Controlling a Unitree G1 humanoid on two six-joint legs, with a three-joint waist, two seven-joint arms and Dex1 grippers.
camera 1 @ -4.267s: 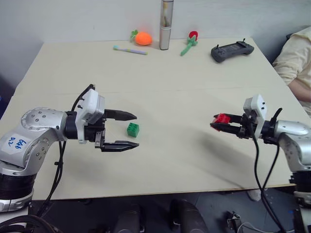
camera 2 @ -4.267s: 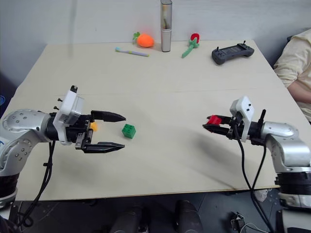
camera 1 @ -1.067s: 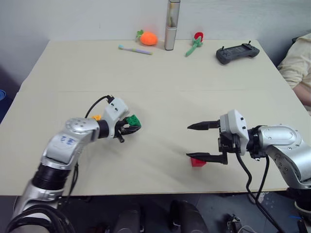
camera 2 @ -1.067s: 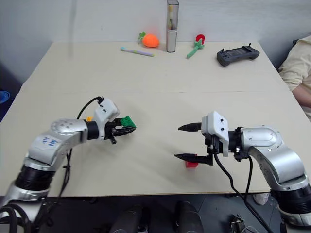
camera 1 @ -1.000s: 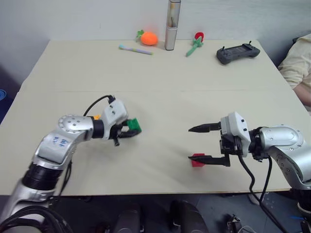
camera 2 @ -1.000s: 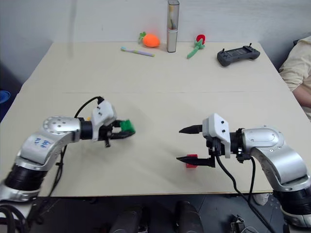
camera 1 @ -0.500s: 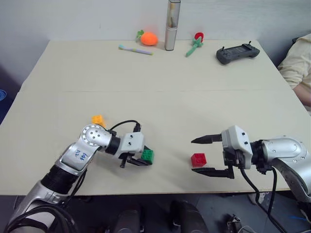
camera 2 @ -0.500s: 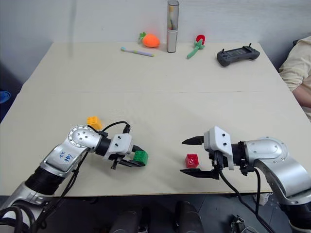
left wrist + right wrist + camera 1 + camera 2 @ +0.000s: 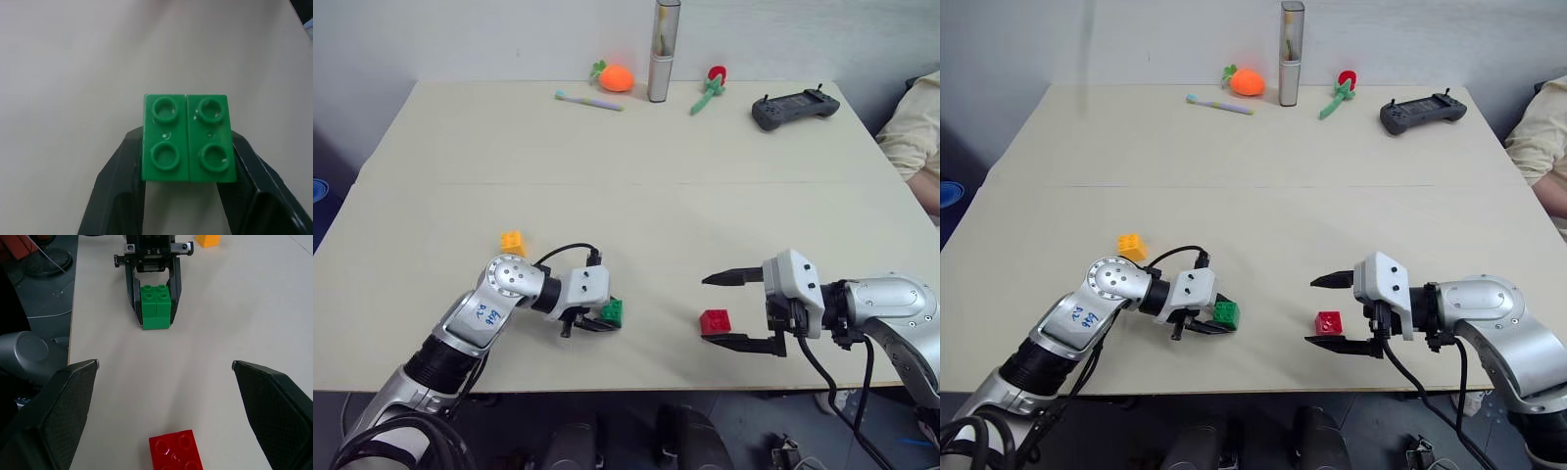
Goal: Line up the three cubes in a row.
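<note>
On the counter, three cubes sit near the front edge. One cube lies left and farther back; another sits at the left gripper, between its jaws; the third rests right of it, between the right gripper's spread jaws.

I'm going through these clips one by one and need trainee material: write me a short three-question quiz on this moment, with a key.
1. True or false: the red cube is clamped by the right gripper.
2. Which cube sits between the fingers of the left gripper? A) yellow-orange B) green C) red
3. Fill in: the yellow-orange cube lies on the table on the robot's ____ side, apart from both grippers.

Key:
1. False. The right gripper's fingers stand wide apart and the red cube rests on the table between them, untouched.
2. B. The green cube sits between the left fingers, down on the table.
3. Left.
</note>
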